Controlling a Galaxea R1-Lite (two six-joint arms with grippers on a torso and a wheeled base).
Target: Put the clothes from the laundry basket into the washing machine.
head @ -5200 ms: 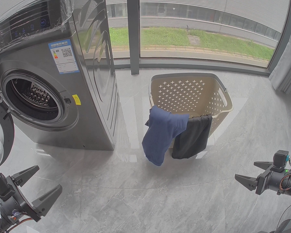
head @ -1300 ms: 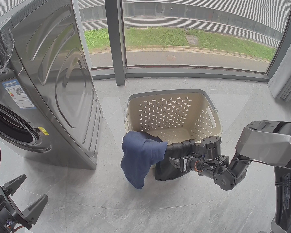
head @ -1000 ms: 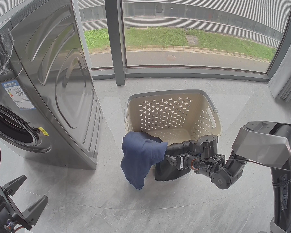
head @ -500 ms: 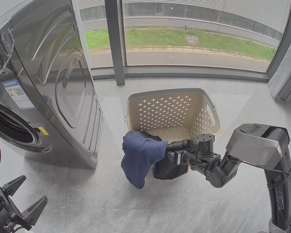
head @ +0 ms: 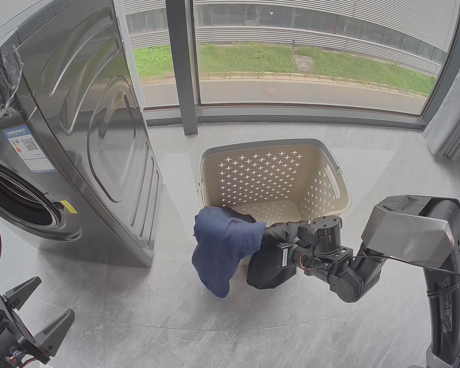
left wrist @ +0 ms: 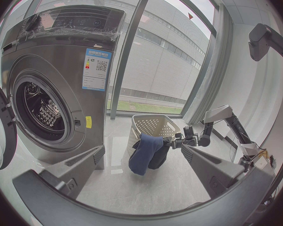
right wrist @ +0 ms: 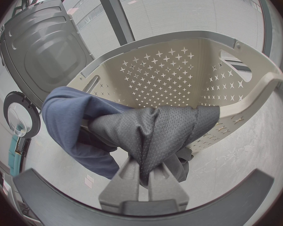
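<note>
A beige laundry basket (head: pixel 273 146) stands on the floor in front of the window. Over its near rim hang a blue garment (head: pixel 222 246) and, beside it, a dark grey garment (head: pixel 266 274). My right gripper (head: pixel 280 255) is at that rim, shut on the dark garment (right wrist: pixel 160 126), with a fold pinched between its fingers (right wrist: pixel 124 181). The blue garment (right wrist: pixel 69 110) hangs free. My left gripper (head: pixel 33 307) is open and holds nothing, well up in front of the washing machine (head: pixel 87 129). The drum opening (left wrist: pixel 42 110) is uncovered.
The washer's round door (left wrist: pixel 0 126) is swung open to the left. A window wall (head: pixel 301 52) runs behind the basket, and a curtain (head: pixel 455 113) hangs at the far right. Bare grey floor (head: pixel 163 307) lies between machine and basket.
The head view has shifted nearer the basket. My right arm has come from the lower right to the basket's near rim and closed on the dark garment, which is now bunched. The left arm moved a little way, level.
</note>
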